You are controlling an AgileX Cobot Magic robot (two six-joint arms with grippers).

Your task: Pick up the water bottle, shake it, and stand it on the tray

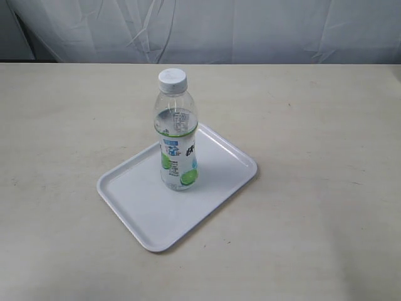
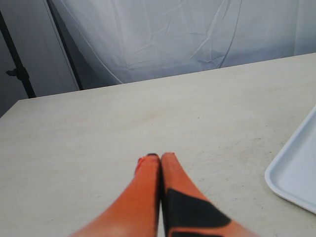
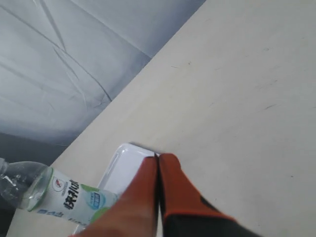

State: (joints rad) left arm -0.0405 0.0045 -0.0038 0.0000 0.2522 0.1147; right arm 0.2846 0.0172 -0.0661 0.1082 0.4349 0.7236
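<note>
Both the left gripper (image 2: pixel 159 157) and right gripper (image 3: pixel 157 157) are pinched closed, holding nothing; water bottle (image 1: pixel 177 135) stands upright on the tray (image 1: pixel 144 216).

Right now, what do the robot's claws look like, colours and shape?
The left claw and right claw look alike: two slim orange fingers tapering to rounded tips, with a black patch farther back on one. No cables or lettering visible.

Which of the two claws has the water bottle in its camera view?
The right claw: its view shows the water bottle on the tray. The left claw sees only a tray corner.
</note>
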